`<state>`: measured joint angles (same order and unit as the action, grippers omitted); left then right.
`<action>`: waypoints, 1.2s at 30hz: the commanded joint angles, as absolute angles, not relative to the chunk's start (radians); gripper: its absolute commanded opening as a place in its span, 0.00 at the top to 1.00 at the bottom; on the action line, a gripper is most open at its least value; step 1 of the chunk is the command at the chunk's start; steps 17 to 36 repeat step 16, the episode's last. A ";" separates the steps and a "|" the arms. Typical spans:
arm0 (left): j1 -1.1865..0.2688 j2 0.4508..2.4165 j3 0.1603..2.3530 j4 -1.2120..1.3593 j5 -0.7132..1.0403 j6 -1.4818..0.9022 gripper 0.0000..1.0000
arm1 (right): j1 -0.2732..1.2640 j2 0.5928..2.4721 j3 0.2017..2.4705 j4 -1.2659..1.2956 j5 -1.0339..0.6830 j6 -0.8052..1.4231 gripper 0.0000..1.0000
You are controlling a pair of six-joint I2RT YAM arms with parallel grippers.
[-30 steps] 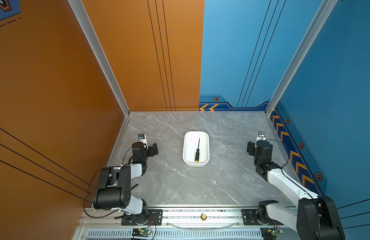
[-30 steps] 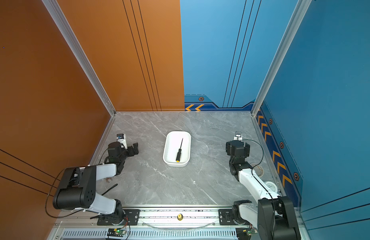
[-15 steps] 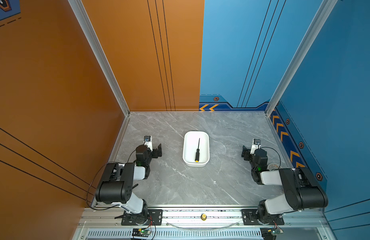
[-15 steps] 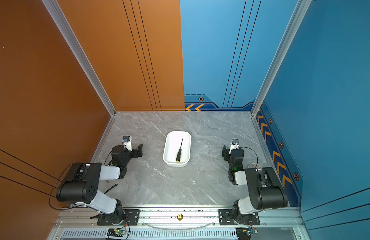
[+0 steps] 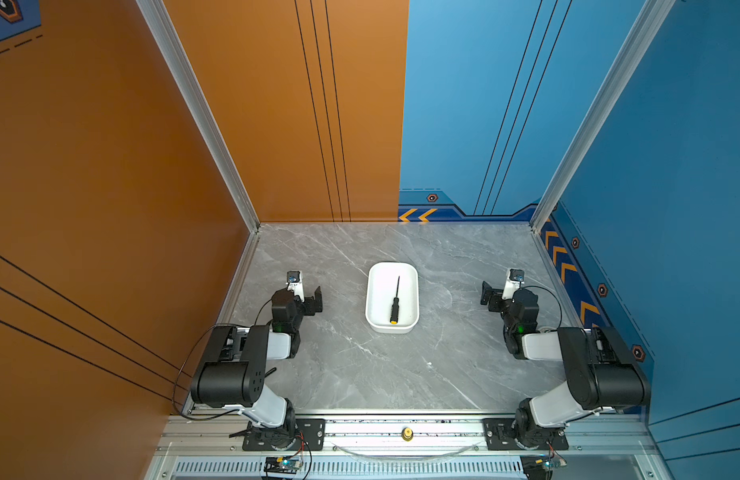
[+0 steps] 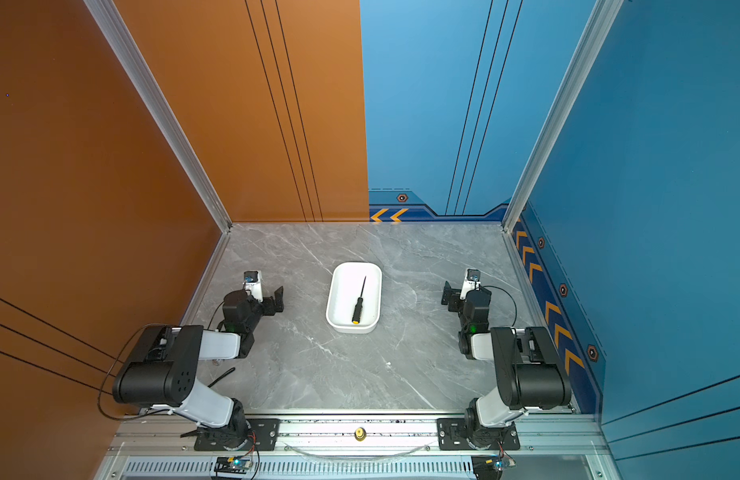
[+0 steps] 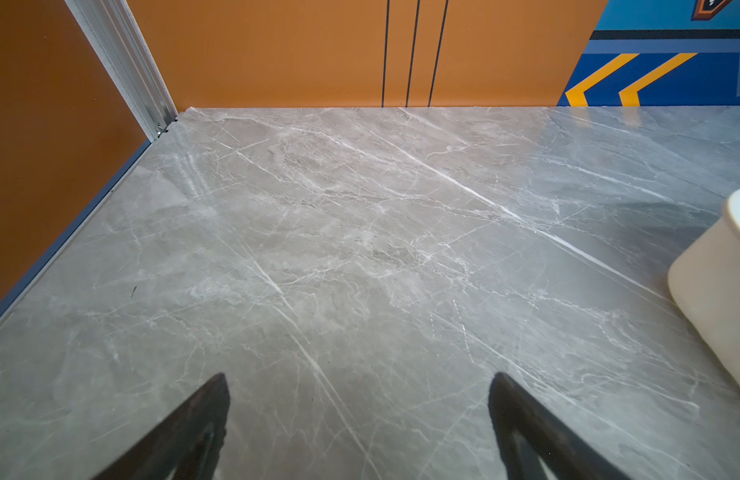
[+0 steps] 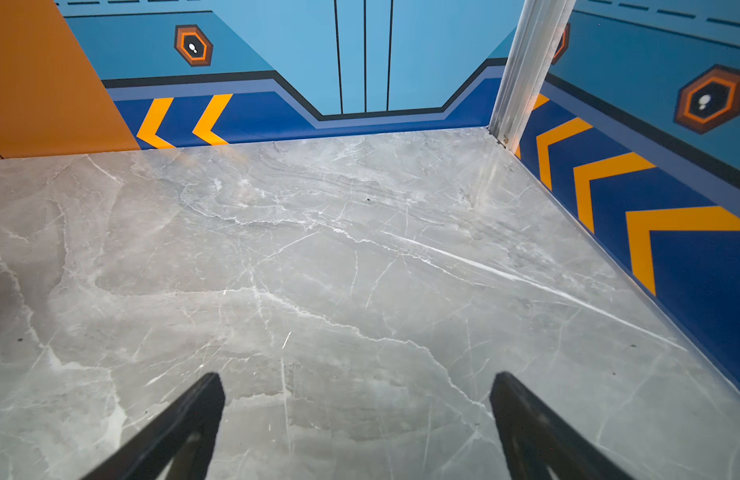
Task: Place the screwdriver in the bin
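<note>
The screwdriver (image 5: 395, 303) lies flat inside the bin (image 5: 378, 291), as both top views show, roughly along the bin's long axis and a little tilted. It is slim, with a black handle, a yellow-orange cap at the butt and a thin dark shaft that narrows to a point. The cap end sits close to the bin's near wall (the lower one in the top views). The tip points toward the far wall and stops short of it. Whether the cap touches the wall cannot be told. The bin is white and shallow with rounded corners, and it stands about the middle of the grey marble-patterned table (image 5: 360, 365).

The left gripper (image 7: 358, 378) is spread wide with nothing between its fingers. Its wrist view shows bare table ahead and a corner of the bin at the edge. The right gripper (image 8: 357, 376) is likewise spread wide and holds nothing, over bare table. Both grippers sit low, well apart from the bin, one on each side of it.
</note>
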<state>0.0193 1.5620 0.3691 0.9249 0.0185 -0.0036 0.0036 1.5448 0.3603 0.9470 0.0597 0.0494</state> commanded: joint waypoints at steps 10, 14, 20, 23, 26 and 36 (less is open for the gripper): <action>0.014 1.565 0.374 0.934 -0.014 0.000 0.02 | 0.005 1.548 0.374 0.908 0.035 0.060 0.00; 0.011 1.566 0.374 0.934 -0.016 0.001 0.02 | 0.003 1.548 0.373 0.910 0.034 0.060 0.00; 0.005 1.565 0.374 0.934 -0.042 0.000 0.02 | 0.005 1.548 0.373 0.911 0.035 0.061 0.00; 0.005 1.565 0.374 0.934 -0.042 0.000 0.02 | 0.005 1.548 0.373 0.911 0.035 0.061 0.00; 0.005 1.565 0.374 0.934 -0.042 0.000 0.02 | 0.005 1.548 0.373 0.911 0.035 0.061 0.00; 0.005 1.565 0.374 0.934 -0.042 0.000 0.02 | 0.005 1.548 0.373 0.911 0.035 0.061 0.00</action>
